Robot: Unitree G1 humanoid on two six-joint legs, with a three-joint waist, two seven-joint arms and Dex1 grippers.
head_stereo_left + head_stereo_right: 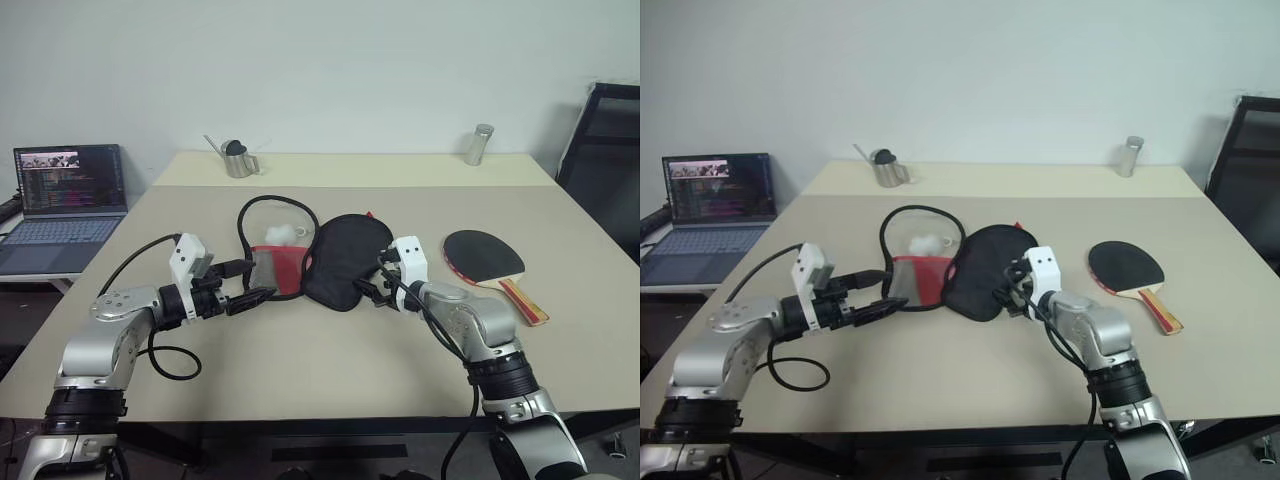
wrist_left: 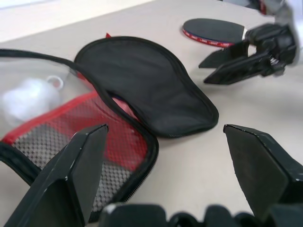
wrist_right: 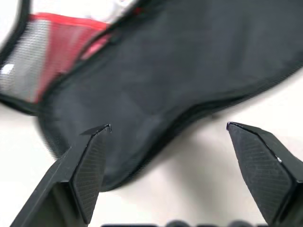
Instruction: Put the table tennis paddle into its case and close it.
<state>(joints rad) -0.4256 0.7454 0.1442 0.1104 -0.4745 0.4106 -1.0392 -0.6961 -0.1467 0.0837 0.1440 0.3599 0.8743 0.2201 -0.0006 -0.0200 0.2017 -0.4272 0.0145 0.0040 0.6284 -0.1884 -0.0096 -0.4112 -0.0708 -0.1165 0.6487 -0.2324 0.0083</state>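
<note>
Across the beige table (image 1: 330,370), both arms hovered empty, left gripper (image 1: 245,296) and right gripper (image 1: 378,284) spread wide either side of the unzipped case (image 1: 340,258). Beyond, well right, lay the table tennis paddle (image 1: 485,256); fetching it seemed next.

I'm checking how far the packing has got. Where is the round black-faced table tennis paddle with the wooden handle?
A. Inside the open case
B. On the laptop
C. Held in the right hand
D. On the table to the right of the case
D: the round black-faced table tennis paddle lies flat on the beige table, right of the open black-and-red fabric case.
</note>
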